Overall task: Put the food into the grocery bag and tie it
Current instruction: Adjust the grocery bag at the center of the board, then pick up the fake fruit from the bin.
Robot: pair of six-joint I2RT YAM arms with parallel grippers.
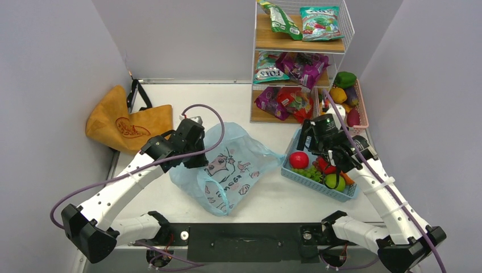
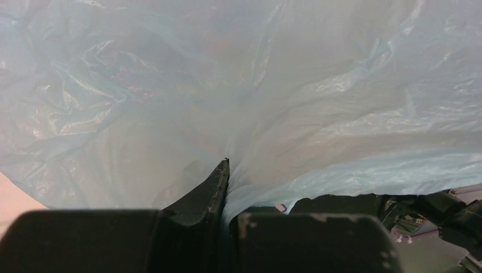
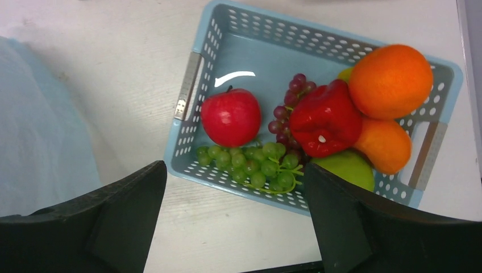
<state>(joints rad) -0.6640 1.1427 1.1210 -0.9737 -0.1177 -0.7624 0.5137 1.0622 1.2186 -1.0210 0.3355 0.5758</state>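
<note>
The light blue grocery bag (image 1: 233, 168) lies crumpled on the table's middle. My left gripper (image 1: 196, 151) is shut on a fold of its plastic (image 2: 284, 85), pinched between the fingers (image 2: 216, 185). The food sits in a blue perforated basket (image 3: 284, 31): a red apple (image 3: 231, 116), green grapes (image 3: 250, 162), purple grapes (image 3: 287, 108), a red pepper (image 3: 325, 119), an orange (image 3: 391, 81), an orange-yellow pepper (image 3: 385, 143) and a green apple (image 3: 347, 170). My right gripper (image 3: 234, 168) hangs open over the basket's near rim, holding nothing.
A tan tote (image 1: 128, 122) with black straps lies at the back left. A wire shelf (image 1: 301, 57) with snack bags stands at the back, and a pink basket (image 1: 360, 108) of vegetables sits beside it. Grey walls close in on both sides.
</note>
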